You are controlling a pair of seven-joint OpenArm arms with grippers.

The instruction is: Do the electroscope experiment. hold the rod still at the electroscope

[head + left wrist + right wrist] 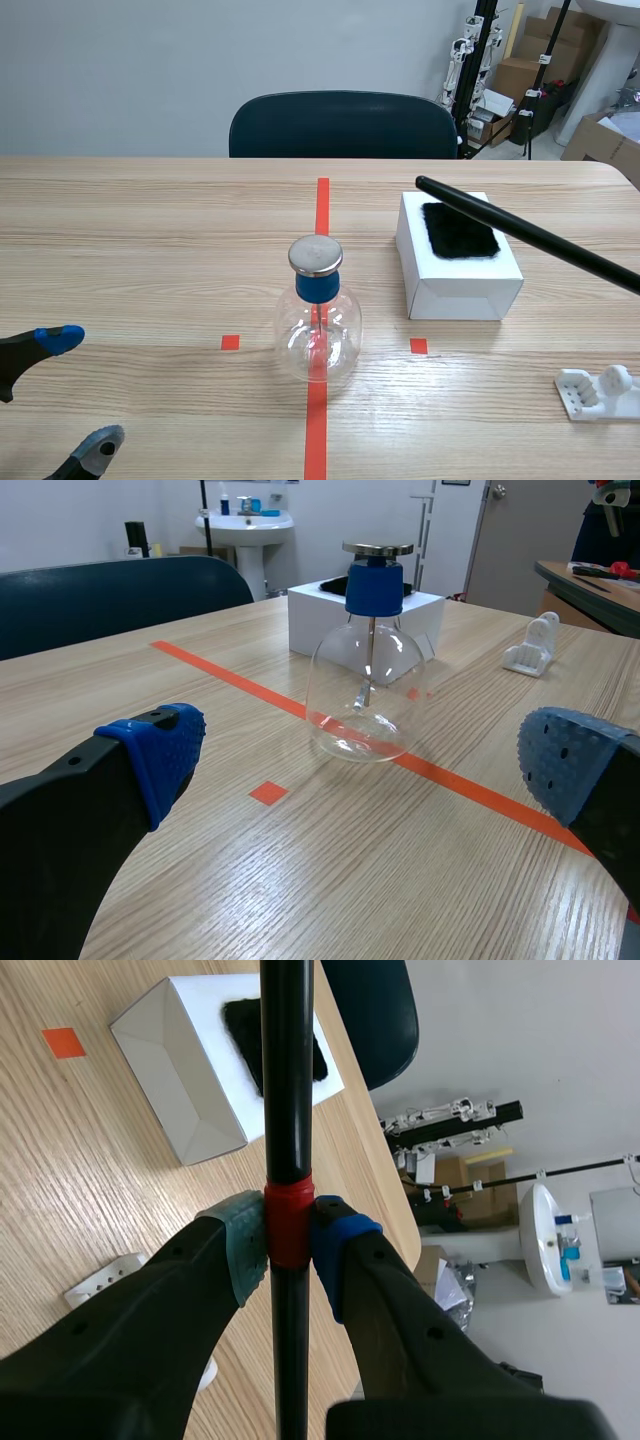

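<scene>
**Rod is being gripped over the box, not yet at the electroscope**

The right gripper (288, 1248) is clenching the black rod (520, 236), its two pads pressing on the red band around the shaft. The rod is slanting in from the robot's right. Its tip is hanging over the far corner of the white box (462, 285), above the black fur patch (458, 231) lying on top of the box. The electroscope (318, 318), a round glass flask with a blue collar and a flat metal cap (316, 255), is standing on the red tape line in the middle of the surface (150, 230), well apart from the rod's tip. The left gripper (82, 392) is waiting low on the robot's left with its fingers spread, grasping nothing.

By the look of it, the holding step is not yet under way. The next move is calling for the right arm to carry the tip across to the metal cap, bring it close without knocking the flask, and then keep it steady there.
</scene>
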